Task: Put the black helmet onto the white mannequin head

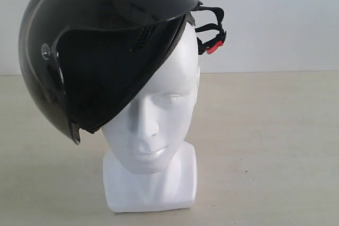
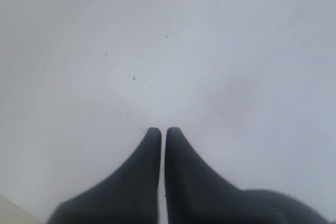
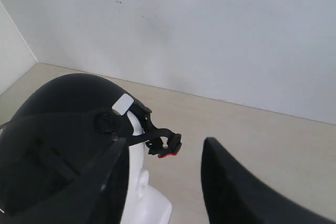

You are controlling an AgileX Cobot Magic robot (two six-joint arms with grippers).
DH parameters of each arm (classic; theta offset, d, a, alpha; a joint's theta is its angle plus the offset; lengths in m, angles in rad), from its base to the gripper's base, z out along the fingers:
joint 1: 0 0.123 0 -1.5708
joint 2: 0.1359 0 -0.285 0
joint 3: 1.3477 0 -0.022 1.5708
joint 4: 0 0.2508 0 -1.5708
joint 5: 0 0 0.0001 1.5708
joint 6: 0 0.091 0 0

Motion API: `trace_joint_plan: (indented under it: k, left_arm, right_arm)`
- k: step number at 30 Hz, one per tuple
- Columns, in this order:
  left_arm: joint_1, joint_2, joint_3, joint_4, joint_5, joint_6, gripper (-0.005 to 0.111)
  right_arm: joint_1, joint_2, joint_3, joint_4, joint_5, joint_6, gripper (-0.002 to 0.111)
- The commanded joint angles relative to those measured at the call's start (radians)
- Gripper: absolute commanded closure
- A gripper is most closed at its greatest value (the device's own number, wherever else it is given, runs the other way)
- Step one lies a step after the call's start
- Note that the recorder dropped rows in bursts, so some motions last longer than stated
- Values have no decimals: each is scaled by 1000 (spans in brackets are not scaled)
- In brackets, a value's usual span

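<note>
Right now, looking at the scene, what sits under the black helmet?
The white mannequin head: its nose, mouth, neck and base show below the tilted black helmet. The crown and one side of the face are hidden by the shell and dark visor.

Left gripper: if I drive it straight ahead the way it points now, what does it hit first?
Only what looks like the white wall lies ahead of the left gripper. Nothing stands between them in the left wrist view. How far off it is cannot be judged.
</note>
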Motion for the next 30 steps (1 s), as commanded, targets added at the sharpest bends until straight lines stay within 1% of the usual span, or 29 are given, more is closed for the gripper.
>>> trace_joint_plan:
  k: [1,2,3,4,5,6,7,8,9,10,11,14,15,16,17,19,21,22,24,26,30]
  left_arm:
    - [3,235,-405,-32,319,-31,102]
    - [-1,290,-482,-62,382,-31,102]
    - [-20,435,-679,-71,535,54,102]
    - [-29,494,-776,-78,603,117,102]
    - [-46,637,-941,-100,795,265,102]
    - [-48,703,-1027,-106,905,304,102]
    - [-46,805,-1155,-108,1092,377,102]
    - [-46,873,-1227,-93,1219,455,102]
    - [-46,907,-1252,-35,1279,473,102]
    - [-46,931,-1250,17,1304,456,102]
    - [-46,945,-1232,27,1308,458,102]
    - [-44,1029,-1118,-44,1301,510,102]
    - [-30,1060,-1074,-41,1279,512,102]
    - [-2,1086,-1032,-56,1238,512,102]
    - [23,1102,-1002,-94,1201,512,102]
    - [72,1129,-945,-239,1141,605,102]
    - [118,1169,-899,-461,1113,787,102]
    - [129,1193,-884,-546,1103,877,102]
    - [144,1241,-858,-704,1084,983,102]
    - [145,1285,-853,-773,1070,1036,102]
    - [145,1375,-853,-776,1057,1064,102]
  right_arm:
    - [1,16,-4,-18,-6,5,65]
    - [1,16,-4,-18,-6,2,65]
    - [1,22,-4,-20,-8,-8,65]
    - [1,27,-4,-26,-8,-10,65]
    - [1,35,-4,-49,-6,-12,65]
    - [1,37,-4,-61,-6,-12,65]
    - [1,43,-4,-71,-6,-12,65]
    - [1,45,-4,-87,-6,-12,65]
    - [1,45,-4,-97,-6,-12,65]
    - [1,43,-4,-98,-6,-12,65]
    - [1,43,-4,-98,-6,-12,65]
    - [1,45,-4,-98,-6,-12,65]
    - [1,45,-4,-96,-6,-12,65]
    - [1,45,-4,-96,-6,-12,65]
    - [1,45,-4,-96,-6,-12,65]
    - [1,45,-4,-96,-6,-12,65]
    - [1,45,-4,-96,-6,-12,65]
    - [1,45,-4,-96,-6,-12,65]
    - [1,50,-4,-111,-6,-12,65]
    - [1,60,-2,-142,-6,5,65]
    - [1,93,33,-153,-6,27,65]
